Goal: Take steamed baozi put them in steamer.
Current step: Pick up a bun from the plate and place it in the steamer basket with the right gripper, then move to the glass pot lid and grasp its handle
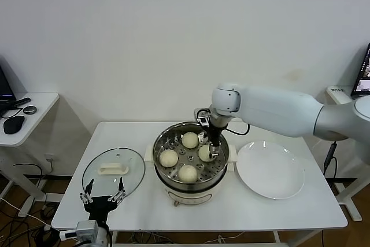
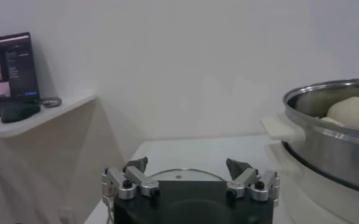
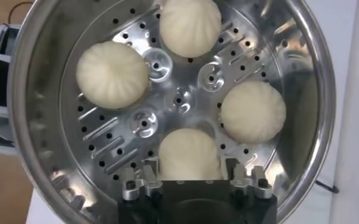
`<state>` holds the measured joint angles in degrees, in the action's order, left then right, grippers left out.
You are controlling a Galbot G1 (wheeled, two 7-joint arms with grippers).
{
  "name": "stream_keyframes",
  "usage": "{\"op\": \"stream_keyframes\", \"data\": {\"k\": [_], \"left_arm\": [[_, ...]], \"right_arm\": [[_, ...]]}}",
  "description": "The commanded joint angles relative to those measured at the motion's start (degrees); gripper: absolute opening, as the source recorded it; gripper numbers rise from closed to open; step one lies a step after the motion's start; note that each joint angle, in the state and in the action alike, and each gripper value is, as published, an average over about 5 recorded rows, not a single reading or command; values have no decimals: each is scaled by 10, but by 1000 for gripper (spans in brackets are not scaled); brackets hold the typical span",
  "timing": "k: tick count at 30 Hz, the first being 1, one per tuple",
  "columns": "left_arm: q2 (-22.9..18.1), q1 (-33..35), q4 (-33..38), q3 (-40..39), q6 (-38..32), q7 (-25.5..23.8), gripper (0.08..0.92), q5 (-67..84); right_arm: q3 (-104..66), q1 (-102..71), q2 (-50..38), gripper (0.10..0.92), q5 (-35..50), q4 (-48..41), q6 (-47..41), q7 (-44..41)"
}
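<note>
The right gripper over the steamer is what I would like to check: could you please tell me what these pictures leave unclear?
- Right gripper: in the right wrist view its fingertips are hidden beside the nearest baozi; contact cannot be told.
- Head view: the gripper's body covers part of that baozi in the steamer.
- Left wrist view: the steamer is cut off by the edge; one baozi shows.
- Left gripper: parked open near the glass lid, which it partly hides.

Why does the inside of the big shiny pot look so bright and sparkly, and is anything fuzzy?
Right wrist view: the round stainless-steel steamer mirrors the room light, so its wall and holed tray gleam around the four cream-white baozi; the right gripper sits dark at the edge. Left wrist view: the steamer wall and the open left gripper up close look soft. Head view: even light, faint shadows.
</note>
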<state>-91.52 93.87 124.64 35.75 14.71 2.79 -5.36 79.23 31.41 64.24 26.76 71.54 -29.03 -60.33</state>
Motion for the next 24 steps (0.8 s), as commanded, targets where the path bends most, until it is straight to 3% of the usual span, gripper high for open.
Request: {"op": "stream_keyframes", "data": {"k": [1, 4, 9, 17, 24], "left_arm": [[0, 2, 0, -2, 0, 0, 823, -1], [0, 5, 5, 2, -10, 2, 823, 7], [-1, 1, 7, 13, -48, 28, 823, 65], [0, 10, 11, 20, -123, 55, 823, 81], [6, 10, 0, 30, -149, 65, 823, 80]], "right_arm": [[-31, 8, -54, 804, -3, 32, -2, 10], [-104, -8, -106, 820, 14, 47, 13, 45], [-287, -86, -162, 823, 94, 37, 96, 215], [-710, -390, -231, 823, 115, 88, 141, 382], [-1058, -688, -173, 823, 95, 190, 163, 497]]}}
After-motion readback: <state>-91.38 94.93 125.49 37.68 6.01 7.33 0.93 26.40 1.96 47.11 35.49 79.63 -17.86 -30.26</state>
